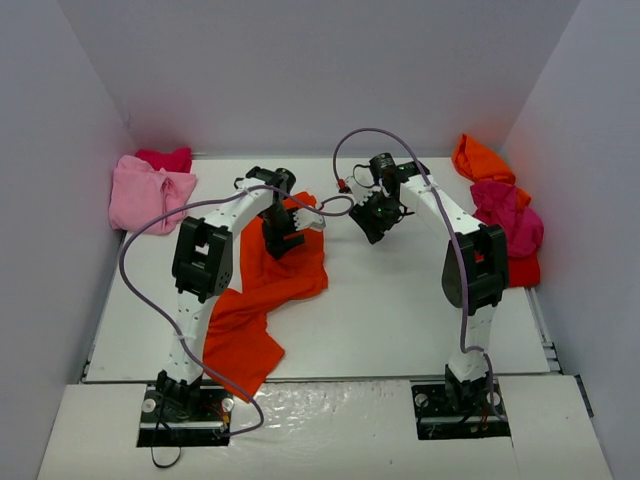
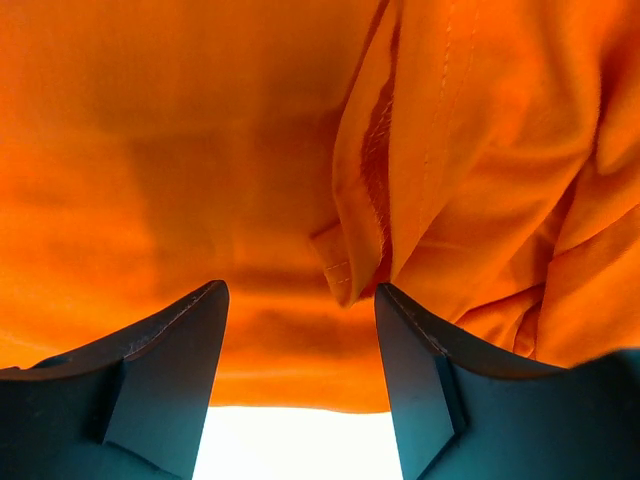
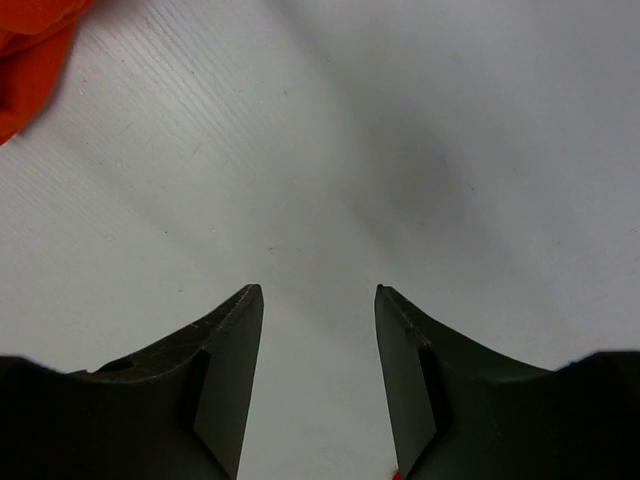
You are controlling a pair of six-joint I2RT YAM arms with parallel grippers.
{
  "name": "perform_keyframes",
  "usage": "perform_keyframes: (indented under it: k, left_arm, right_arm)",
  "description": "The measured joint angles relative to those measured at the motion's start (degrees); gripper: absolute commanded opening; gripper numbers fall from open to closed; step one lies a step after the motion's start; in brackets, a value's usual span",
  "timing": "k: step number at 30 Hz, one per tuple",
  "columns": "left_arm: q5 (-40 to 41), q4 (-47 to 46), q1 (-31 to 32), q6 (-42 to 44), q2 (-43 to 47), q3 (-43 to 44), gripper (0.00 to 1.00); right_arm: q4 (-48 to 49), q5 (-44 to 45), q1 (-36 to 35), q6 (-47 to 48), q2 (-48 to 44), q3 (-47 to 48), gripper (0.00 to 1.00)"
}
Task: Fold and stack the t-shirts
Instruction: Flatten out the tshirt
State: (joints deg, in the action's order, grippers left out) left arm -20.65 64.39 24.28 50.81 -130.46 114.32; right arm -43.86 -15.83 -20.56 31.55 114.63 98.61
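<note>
An orange-red t-shirt [image 1: 262, 300] lies crumpled and stretched from the table's middle toward the near left edge. My left gripper [image 1: 283, 240] hovers open just over its upper part; the left wrist view shows the cloth [image 2: 200, 150] with a hemmed fold [image 2: 350, 250] between the open fingers, nothing held. My right gripper [image 1: 375, 222] is open and empty over bare table right of that shirt; a corner of the shirt [image 3: 25, 40] shows at its view's top left. A light pink tee [image 1: 145, 195] and a magenta one [image 1: 165, 158] lie at the back left. Orange [image 1: 480, 160], magenta [image 1: 510, 215] and red [image 1: 522, 268] tees are piled at the right.
White walls close the table on the left, back and right. A purple cable [image 1: 150, 235] loops from the left arm and another [image 1: 400, 140] over the right arm. The table's near edge [image 1: 320, 380] runs just before the arm bases.
</note>
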Motion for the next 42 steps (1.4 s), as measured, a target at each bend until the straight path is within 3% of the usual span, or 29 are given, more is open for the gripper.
perform_keyframes:
  k: [35, 39, 41, 42]
  left_arm:
    - [-1.64, 0.61, 0.47, 0.11, 1.47, -2.65, 0.54]
    - [-1.65, 0.64, 0.49, 0.07, 1.33, -2.49, 0.39]
    - [-1.72, 0.61, 0.59, 0.07, 1.11, -2.18, 0.18]
    - [-1.75, 0.6, 0.69, 0.13, 1.03, -2.07, 0.13]
  right_arm:
    - [0.98, 0.12, 0.28, -0.2, 0.03, -0.78, 0.46]
    - [1.2, 0.12, 0.28, -0.2, 0.04, -1.08, 0.46]
    - [1.22, 0.14, 0.28, -0.2, 0.04, -1.27, 0.46]
    - [1.21, 0.13, 0.32, -0.18, 0.04, -1.34, 0.46]
